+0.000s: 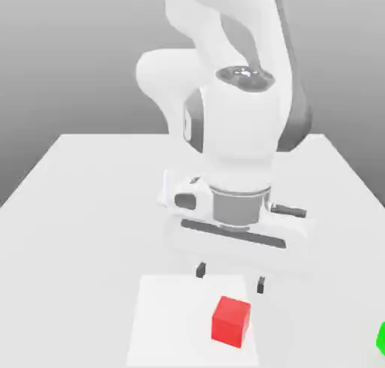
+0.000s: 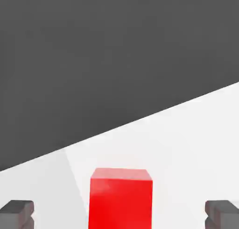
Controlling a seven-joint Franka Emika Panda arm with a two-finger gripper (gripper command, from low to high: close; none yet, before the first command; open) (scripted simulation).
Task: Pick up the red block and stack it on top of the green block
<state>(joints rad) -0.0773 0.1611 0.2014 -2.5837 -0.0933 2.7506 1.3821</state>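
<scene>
The red block (image 1: 231, 321) rests on the white table near its front edge. In the hand view the red block (image 2: 121, 197) lies between the two dark fingertips (image 2: 17, 213), touching neither. My gripper (image 1: 231, 278) hangs open just behind and above the cube, fingers wide apart. A sliver of the green block (image 1: 381, 338) peeks in at the exterior view's right edge, level with the red cube.
The white table (image 1: 83, 209) stretches back to the arm's base. A brighter square patch (image 1: 169, 321) of the tabletop lies under the red cube. The arm's white body (image 1: 233, 126) towers over the middle of the table.
</scene>
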